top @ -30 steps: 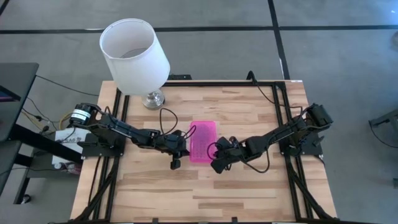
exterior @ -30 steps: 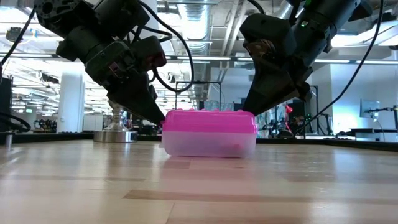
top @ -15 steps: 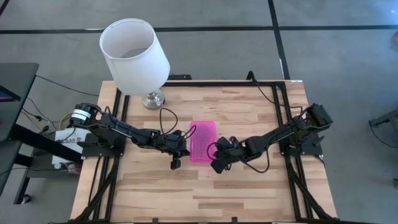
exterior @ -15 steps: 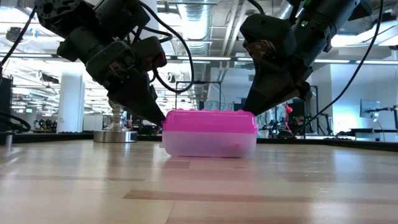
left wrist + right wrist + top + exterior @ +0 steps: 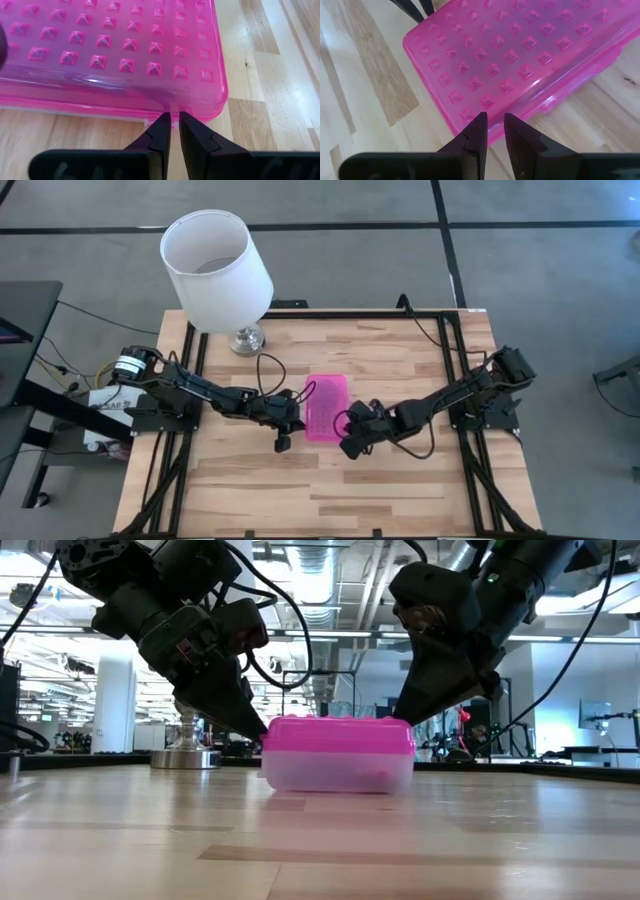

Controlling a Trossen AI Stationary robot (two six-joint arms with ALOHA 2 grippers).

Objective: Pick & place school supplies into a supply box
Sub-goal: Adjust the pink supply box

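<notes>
The supply box [image 5: 327, 407], a clear base under a shut pink studded lid, lies flat on the wooden table's middle. The lid hides the school supplies. My left gripper [image 5: 174, 120] stands at the box's left long side, near its near end, fingers almost together. My right gripper [image 5: 493, 120] stands at the near right corner, slanting down, with only a narrow gap between its fingers. In the low view both grippers lean in on the lid [image 5: 337, 732] from either side. My left gripper sets its near-shut fingertips [image 5: 162, 122] against the lid's left rim [image 5: 172, 107], near the box's near end, slanting down from the table's left. Nothing lies between the fingers. The box rests flat on the table. My right gripper sets its fingertips [image 5: 479, 122] on the lid's rim by the near right corner [image 5: 492, 131], slanting down from the table's right. The narrow gap between the fingers holds nothing. The box stays flat on the table.
A white lampshade [image 5: 215, 265] on a metal foot [image 5: 246, 338] stands at the far left corner. Black frame rails [image 5: 455, 360] run along the left and right edges. Bare wood lies toward the near edge [image 5: 330, 490].
</notes>
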